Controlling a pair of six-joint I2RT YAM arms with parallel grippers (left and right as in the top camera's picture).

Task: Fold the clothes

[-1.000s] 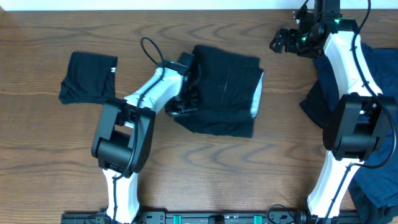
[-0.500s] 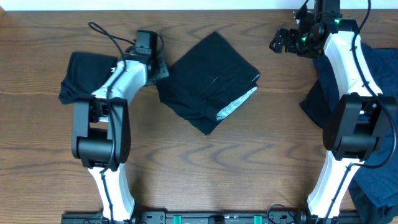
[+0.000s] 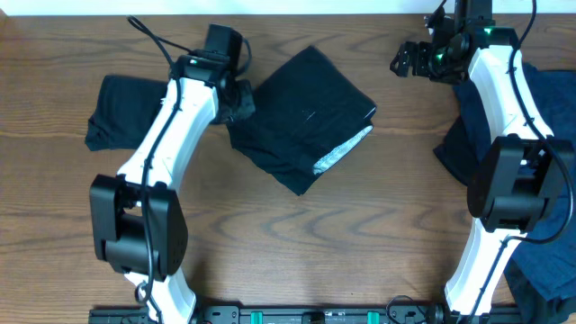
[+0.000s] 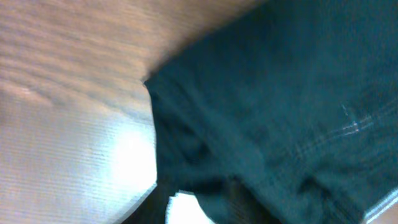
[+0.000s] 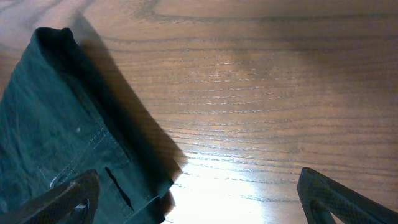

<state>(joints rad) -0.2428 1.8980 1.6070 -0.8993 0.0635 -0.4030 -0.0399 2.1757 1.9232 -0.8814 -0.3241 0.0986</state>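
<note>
Folded black cloth garment (image 3: 301, 117) at centre, left gripper (image 3: 236, 99) raised above its 9 o'clock edge, grip unreadable through blur; right gripper (image 3: 409, 59) wide open, empty, 1 o'clock; fold looks done, next needs left gripper back down to the black garment at centre.

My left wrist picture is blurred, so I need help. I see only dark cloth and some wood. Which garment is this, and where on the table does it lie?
Observer: It is the folded black garment in the middle of the table. The left tool is above its left edge.
Operator: Are other clothes near it?
Observer: Yes, a second black garment lies apart, further left. The left arm passes over its right edge.
Operator: And the other arm?
Observer: The right tool is open, over bare wood at the far side, next to a dark navy pile.
</note>
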